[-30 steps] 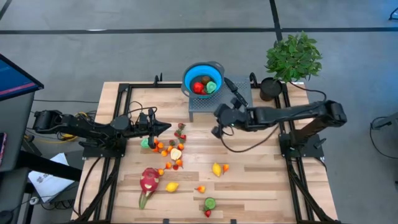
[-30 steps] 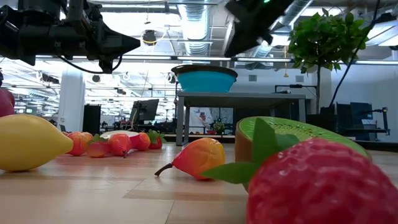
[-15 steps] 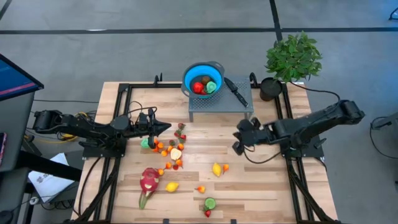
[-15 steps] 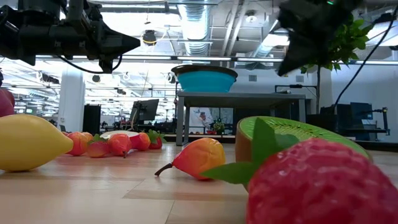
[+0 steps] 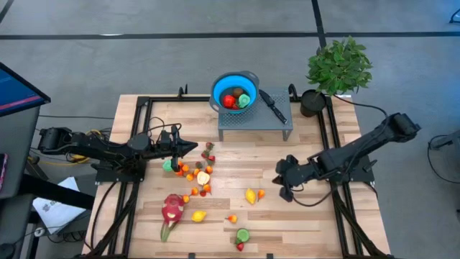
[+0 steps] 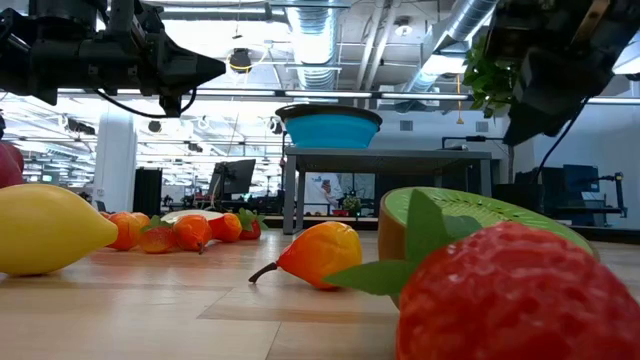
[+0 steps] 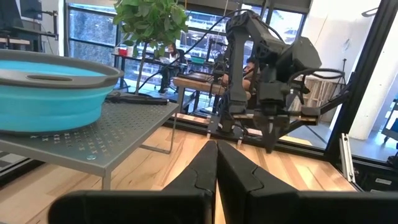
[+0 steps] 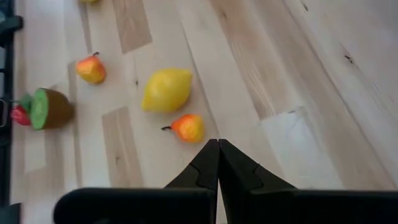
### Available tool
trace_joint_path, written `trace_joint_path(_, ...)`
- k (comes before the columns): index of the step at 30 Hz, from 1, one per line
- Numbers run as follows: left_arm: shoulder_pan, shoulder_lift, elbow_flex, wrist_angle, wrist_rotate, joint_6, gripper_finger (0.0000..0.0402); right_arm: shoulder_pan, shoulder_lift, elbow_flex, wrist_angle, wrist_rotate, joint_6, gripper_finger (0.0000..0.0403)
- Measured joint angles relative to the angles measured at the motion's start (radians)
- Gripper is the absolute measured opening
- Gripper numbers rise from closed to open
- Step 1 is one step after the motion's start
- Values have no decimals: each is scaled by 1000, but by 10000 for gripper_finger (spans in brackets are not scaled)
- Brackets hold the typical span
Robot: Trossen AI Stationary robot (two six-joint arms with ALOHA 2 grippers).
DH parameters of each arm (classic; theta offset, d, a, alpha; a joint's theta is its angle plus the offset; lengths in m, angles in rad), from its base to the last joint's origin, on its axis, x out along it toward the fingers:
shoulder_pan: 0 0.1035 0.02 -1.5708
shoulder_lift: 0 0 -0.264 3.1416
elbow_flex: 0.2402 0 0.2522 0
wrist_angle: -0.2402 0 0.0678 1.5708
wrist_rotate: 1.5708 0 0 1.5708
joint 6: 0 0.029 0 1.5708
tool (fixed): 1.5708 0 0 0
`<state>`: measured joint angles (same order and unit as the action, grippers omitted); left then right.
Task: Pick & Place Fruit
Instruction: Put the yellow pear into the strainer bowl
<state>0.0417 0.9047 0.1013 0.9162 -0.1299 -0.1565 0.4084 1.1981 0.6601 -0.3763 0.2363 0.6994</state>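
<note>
Right gripper (image 5: 282,188): fingers pressed fully together, holding nothing, poised above bare wood on the right half of the table (image 5: 316,223). In its wrist view the closed fingertips (image 8: 217,149) point toward a small orange-red pear-like fruit (image 8: 186,127), with a yellow lemon (image 8: 166,90) just beyond it; seen from above, this pair (image 5: 253,195) lies near the gripper, toward the table's middle. A halved kiwi with a strawberry beside it (image 5: 241,237) sits near the front edge. Left gripper (image 5: 192,147): also closed and empty, held above the table on the left, just beside the main cluster of small orange and red fruits (image 5: 197,175). The dragon fruit (image 5: 172,209) lies nearer the front left. A blue bowl (image 5: 235,92), already containing several fruits, stands on a grey perforated stand (image 5: 255,122) beside a black-handled knife (image 5: 272,106); a potted plant (image 5: 339,66) occupies the far right corner. No legible writing or labels are visible.
</note>
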Motion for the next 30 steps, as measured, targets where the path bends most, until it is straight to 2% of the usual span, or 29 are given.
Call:
trace_joint_path(2,0,0,0,1,0,0,1,-11,18,0,1,-1,-12,1)
trace_joint_path(7,0,0,0,0,0,-1,1,-16,75,0,62,-77,-270,1)
trace_joint_path(9,0,0,0,0,0,0,1,-14,100,0,103,-88,-322,1)
trace_joint_path(19,0,0,0,0,0,0,1,-30,166,5,148,-131,-309,12)
trace_joint_path(24,0,0,0,1,0,0,1,-26,165,47,153,-134,-314,70)
trace_joint_path(30,0,0,0,0,0,0,1,-27,165,64,150,-132,-336,186)
